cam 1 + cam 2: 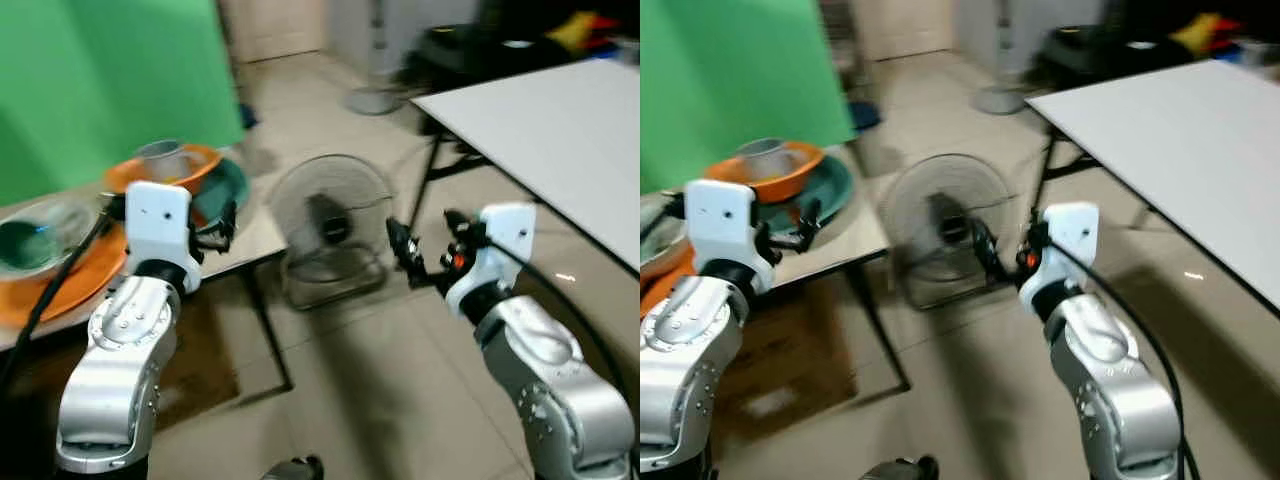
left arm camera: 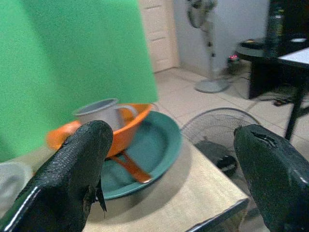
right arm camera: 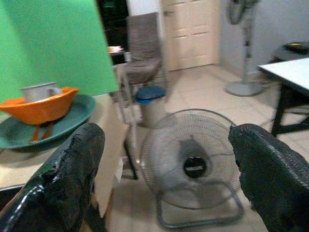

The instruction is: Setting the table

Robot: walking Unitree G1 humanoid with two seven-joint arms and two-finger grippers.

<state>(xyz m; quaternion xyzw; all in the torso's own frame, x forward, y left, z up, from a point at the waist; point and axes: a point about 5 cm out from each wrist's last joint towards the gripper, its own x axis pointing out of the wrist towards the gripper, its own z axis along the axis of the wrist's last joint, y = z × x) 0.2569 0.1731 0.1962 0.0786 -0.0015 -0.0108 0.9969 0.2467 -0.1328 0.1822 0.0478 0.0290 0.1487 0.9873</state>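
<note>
Two open claws, left claw, right claw, one floor fan, one orange bowl

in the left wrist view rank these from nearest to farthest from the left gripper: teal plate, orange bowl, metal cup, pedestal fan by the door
1. teal plate, on the wooden table just ahead of the open left gripper.
2. orange bowl, resting on the plate's far side.
3. metal cup, sitting in the bowl; nearly level with it, a close call.
4. pedestal fan, standing across the room by the wall.
</note>
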